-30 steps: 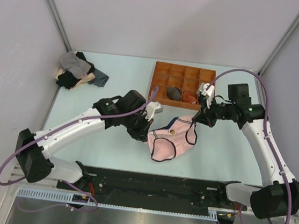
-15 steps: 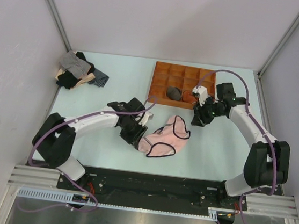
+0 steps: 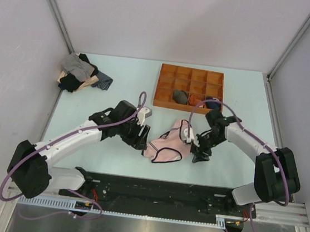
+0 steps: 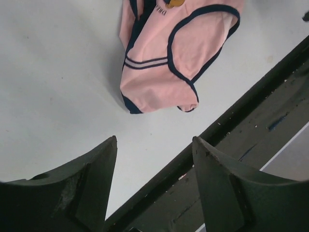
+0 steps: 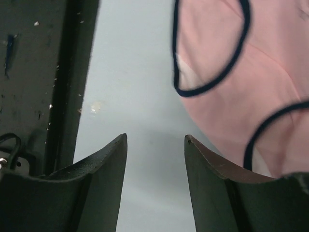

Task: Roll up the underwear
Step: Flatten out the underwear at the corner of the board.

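The underwear (image 3: 168, 143), light pink with navy edging, lies crumpled flat on the table between my two grippers. My left gripper (image 3: 141, 138) sits just off its left end, open with nothing between its fingers. The left wrist view shows the underwear (image 4: 164, 63) ahead of the open gripper (image 4: 154, 140), apart from it. My right gripper (image 3: 199, 151) is low at the garment's right side, also open and empty. In the right wrist view the underwear (image 5: 270, 82) lies beyond and beside the right finger of the gripper (image 5: 155, 137).
An orange compartment tray (image 3: 191, 75) stands behind the underwear, holding rolled bundles (image 3: 180, 96). A pile of grey, black and tan garments (image 3: 78, 74) lies at the back left. The black base rail (image 3: 157, 190) runs along the near table edge, close to both grippers.
Both grippers opened and let go of the underwear, which dropped from being held up to lying on the table. The right gripper moved from near the tray toward the near edge.
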Available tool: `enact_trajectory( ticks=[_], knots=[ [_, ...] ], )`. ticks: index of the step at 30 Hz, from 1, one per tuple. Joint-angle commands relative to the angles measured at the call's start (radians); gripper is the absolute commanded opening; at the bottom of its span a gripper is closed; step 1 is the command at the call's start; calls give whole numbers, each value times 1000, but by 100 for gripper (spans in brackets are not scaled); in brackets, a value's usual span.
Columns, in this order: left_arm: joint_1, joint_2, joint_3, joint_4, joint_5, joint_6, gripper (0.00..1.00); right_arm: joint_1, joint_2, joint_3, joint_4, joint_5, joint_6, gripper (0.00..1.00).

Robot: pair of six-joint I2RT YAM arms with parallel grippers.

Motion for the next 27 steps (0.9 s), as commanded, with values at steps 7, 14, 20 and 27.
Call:
enact_trajectory(
  ticks=[7,14,20,27],
  knots=[
    [64,-185,-61,106,-45,-106,83,240,6,-74,252,181,-172,54],
    [147,-302,-153,175,40,-163,96,283,77,-77,269,263,-177,42],
    [153,-316,-227,256,103,-207,96,280,36,-129,252,326,-183,20],
    [151,-242,-227,306,169,-196,96,206,-130,-143,62,271,-213,0]
  ],
)
